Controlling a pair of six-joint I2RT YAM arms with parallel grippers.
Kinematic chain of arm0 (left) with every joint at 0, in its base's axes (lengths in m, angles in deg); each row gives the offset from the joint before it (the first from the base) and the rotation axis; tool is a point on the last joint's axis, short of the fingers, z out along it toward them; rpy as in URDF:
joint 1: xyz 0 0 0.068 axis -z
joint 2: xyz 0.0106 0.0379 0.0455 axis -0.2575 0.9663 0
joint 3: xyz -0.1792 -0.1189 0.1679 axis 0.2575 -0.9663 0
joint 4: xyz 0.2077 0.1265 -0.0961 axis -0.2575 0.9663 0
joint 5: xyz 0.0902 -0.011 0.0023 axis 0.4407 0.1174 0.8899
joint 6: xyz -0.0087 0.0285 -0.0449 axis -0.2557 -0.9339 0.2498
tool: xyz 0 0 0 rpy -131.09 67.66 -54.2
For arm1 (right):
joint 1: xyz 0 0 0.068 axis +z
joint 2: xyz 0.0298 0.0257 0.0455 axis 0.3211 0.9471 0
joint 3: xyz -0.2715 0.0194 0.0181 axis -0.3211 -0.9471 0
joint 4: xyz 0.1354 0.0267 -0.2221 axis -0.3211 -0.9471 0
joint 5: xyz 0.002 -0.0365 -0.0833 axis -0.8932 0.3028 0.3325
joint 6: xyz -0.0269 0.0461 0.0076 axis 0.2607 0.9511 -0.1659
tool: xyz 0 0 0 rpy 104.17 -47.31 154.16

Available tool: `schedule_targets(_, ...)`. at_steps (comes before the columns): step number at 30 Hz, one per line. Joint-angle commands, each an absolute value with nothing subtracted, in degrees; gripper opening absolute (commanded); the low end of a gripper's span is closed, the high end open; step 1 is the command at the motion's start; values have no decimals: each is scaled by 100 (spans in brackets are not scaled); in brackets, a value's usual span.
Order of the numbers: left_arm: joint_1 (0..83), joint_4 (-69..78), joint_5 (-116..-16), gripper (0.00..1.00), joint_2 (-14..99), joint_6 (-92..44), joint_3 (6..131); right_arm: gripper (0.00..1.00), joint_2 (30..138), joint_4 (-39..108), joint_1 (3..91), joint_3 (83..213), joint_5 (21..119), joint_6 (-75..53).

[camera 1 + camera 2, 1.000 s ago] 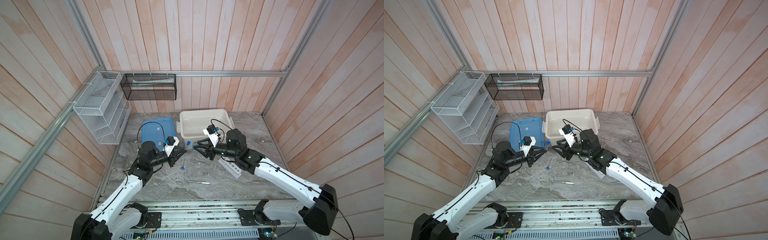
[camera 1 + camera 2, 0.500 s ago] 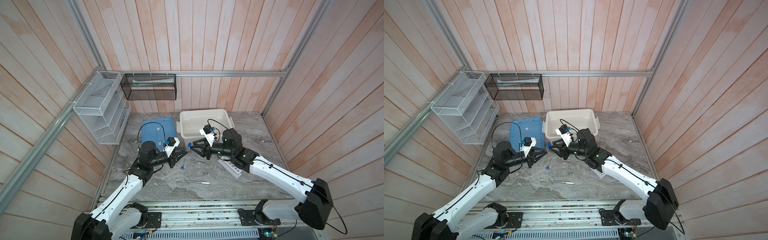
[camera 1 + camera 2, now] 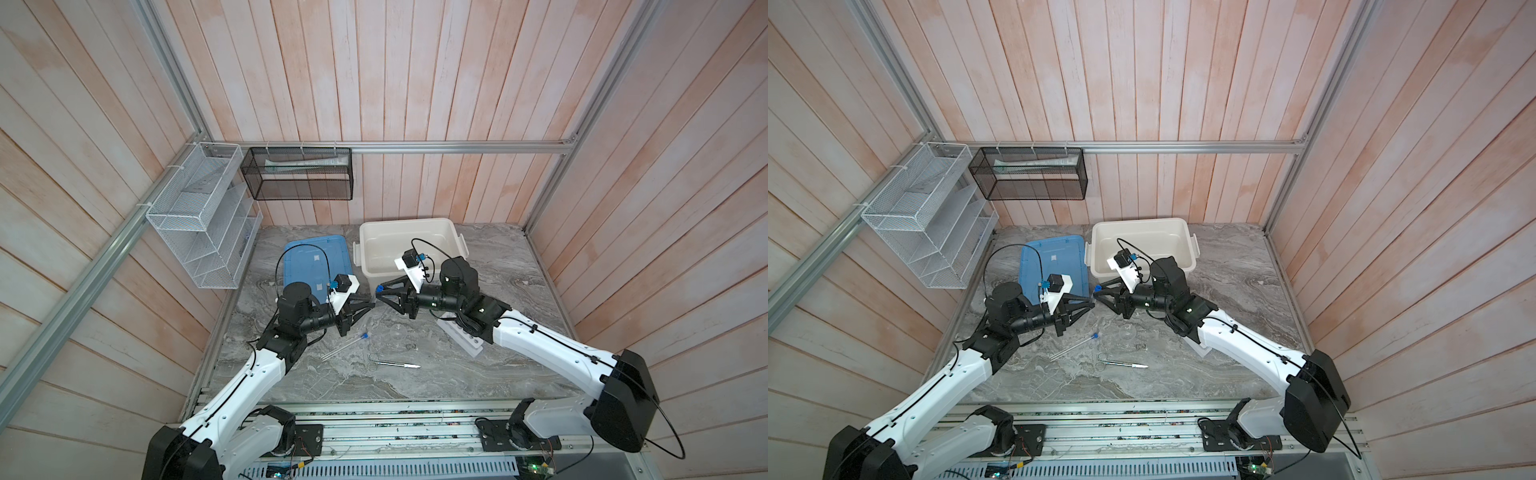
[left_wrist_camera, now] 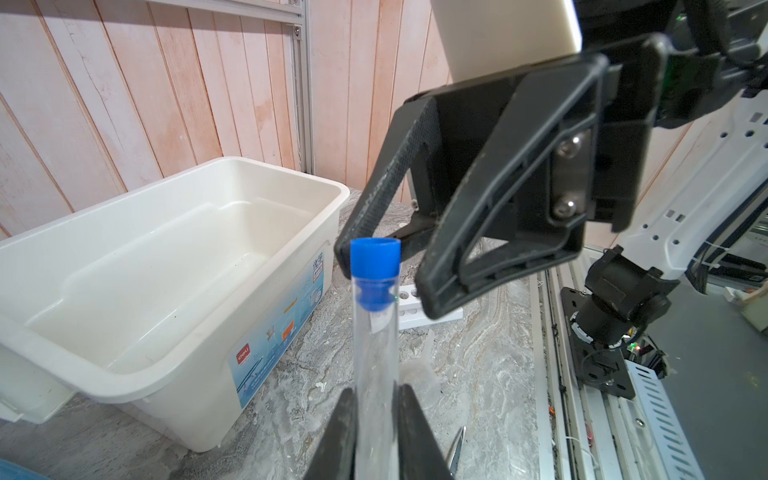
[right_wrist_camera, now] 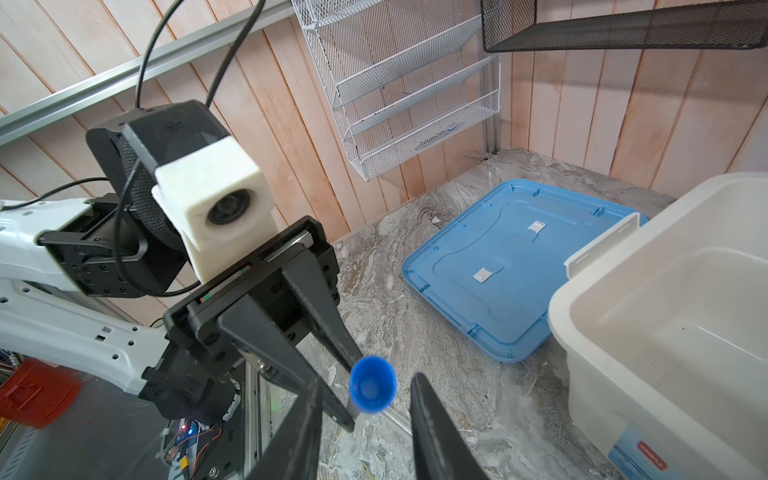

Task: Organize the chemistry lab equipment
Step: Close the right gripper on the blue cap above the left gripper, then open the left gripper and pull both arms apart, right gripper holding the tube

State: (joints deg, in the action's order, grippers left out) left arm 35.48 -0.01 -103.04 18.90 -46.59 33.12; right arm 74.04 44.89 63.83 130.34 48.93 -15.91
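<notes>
Since the tube (image 4: pixel 376 340) with the blue cap (image 5: pixel 371 384) is pinched in the left end effector (image 4: pixel 376 399), up off the worktop (image 3: pixel 457 374) near the white bin (image 4: pixel 299 270), I'd call this a mid-air handoff. Right end effector (image 3: pixel 379 291) is spread around the cap, not gripping. Next: squeeze first, then left lets go.

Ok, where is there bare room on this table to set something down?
Widest: the grey marble tabletop between the white plastic tub and the right wall. Next, the front strip between the small steel scissors and the table edge. Crowded: the middle, where the left gripper, holding a blue-capped clear tube, meets the right gripper.
</notes>
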Motion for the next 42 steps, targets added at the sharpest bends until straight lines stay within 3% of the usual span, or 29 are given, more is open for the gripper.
schedule_targets(1, 3522, -30, -10376, 19, 1844, -4657, 3337, 37, 7497, 4690, 6434, 13110, 4757, -1504)
schedule_targets(10, 3522, 18, -10338, 19, 1827, -4710, 3339, 31, 7610, 4768, 6455, 13151, 4723, -1460)
schedule_targets(24, 3522, 10, -10309, 20, 1809, -4710, 3340, 12, 7649, 4864, 6462, 13117, 4741, -1425)
schedule_targets(36, 3522, 5, -10219, 44, 1793, -4708, 3342, 6, 7585, 4730, 6468, 13146, 4948, -1459)
schedule_targets(42, 3522, 335, -9749, 48, 1624, -4906, 3432, 5, 7210, 3747, 6468, 13305, 5625, -1754)
